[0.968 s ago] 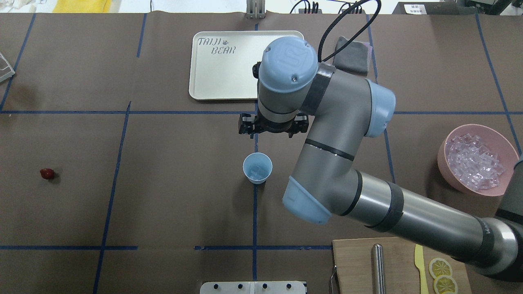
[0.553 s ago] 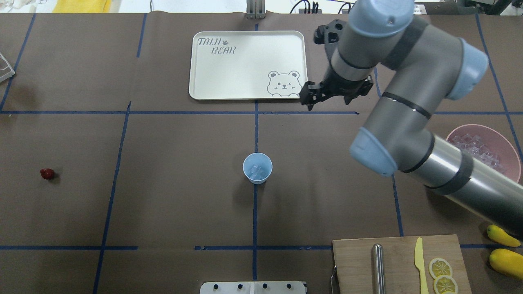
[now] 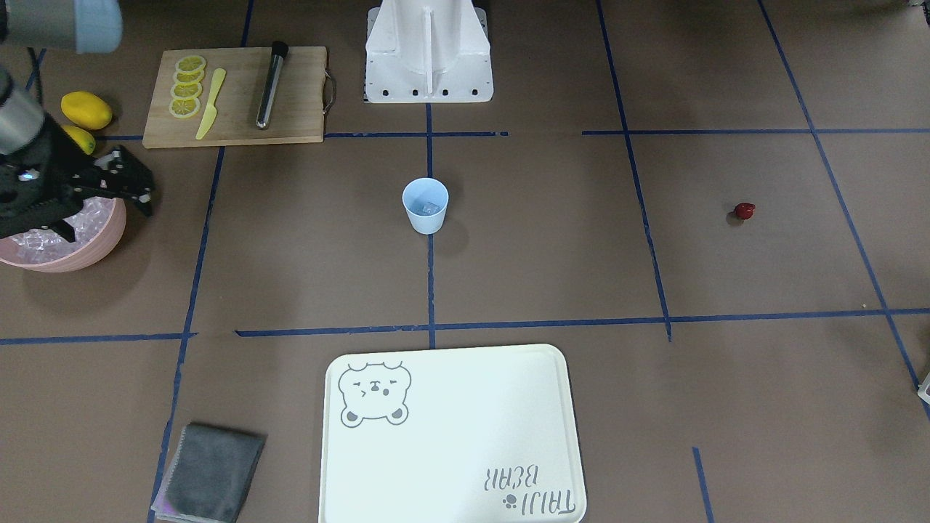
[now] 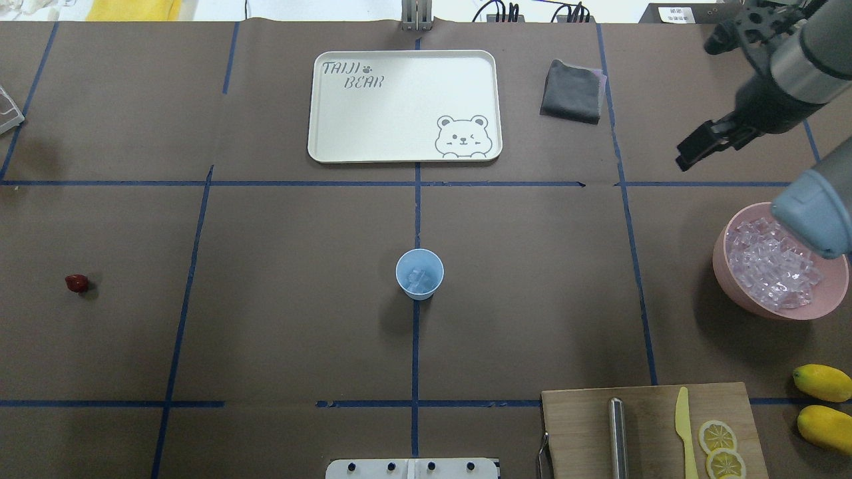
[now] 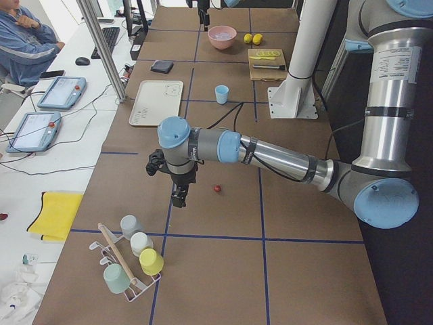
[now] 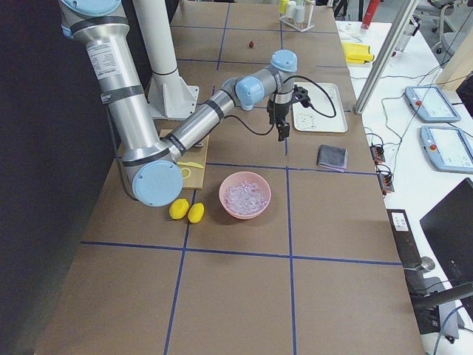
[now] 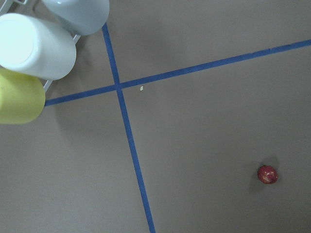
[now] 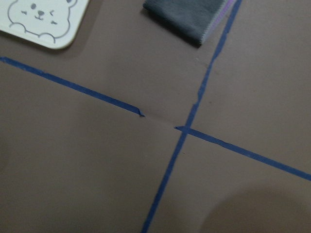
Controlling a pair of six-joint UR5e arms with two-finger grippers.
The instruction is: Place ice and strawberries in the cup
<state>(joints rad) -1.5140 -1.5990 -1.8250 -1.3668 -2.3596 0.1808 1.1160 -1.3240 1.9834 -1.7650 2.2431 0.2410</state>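
Brown table point(image 4: 266, 332): cup point(image 3: 424, 221) holds ice point(image 4: 418, 276); pink bowl point(image 4: 721, 258) heaped with ice cubes point(image 4: 772, 266).

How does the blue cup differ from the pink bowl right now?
The cup is small, pale blue and tapered; the bowl is much wider, pink and rounded. The cup holds only a little ice; the bowl is heaped with it. Both stand upright and open-topped.
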